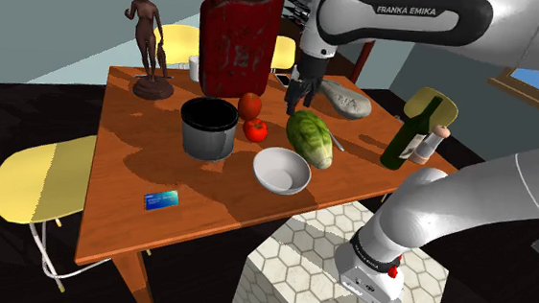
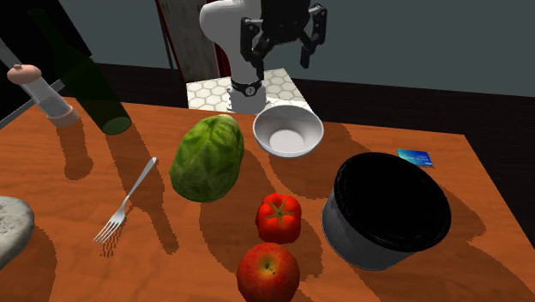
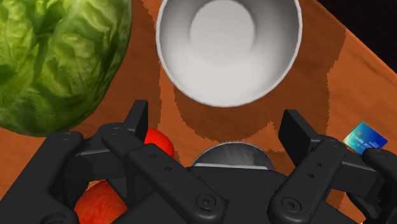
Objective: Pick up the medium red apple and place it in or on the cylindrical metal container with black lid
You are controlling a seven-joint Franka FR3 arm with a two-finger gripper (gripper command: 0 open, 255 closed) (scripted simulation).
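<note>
1. The claw hangs in the air above the wooden table. Its two black fingers are spread wide and clasp nothing.
2. The red apple rests on the table, untouched. In the shoulder view it lies lower than the claw, toward that view's left and well clear of the fingers.
3. In the second exterior view the apple is far from the claw, at the near edge, with the red tomato just beside it on the claw's side.
4. The metal container, with its black lid on, stands near the apple and the tomato. It is on the table below the claw and toward the second exterior view's right.
5. The white bowl is empty and lies ahead of the open fingers in the wrist view.
6. The green lettuce lies just under the claw in the shoulder view, beside the bowl.
7. A blue card lies flat on the table past the outer side of one finger.
8. A fork lies on the far side of the lettuce from the container, well away from the claw.
</note>
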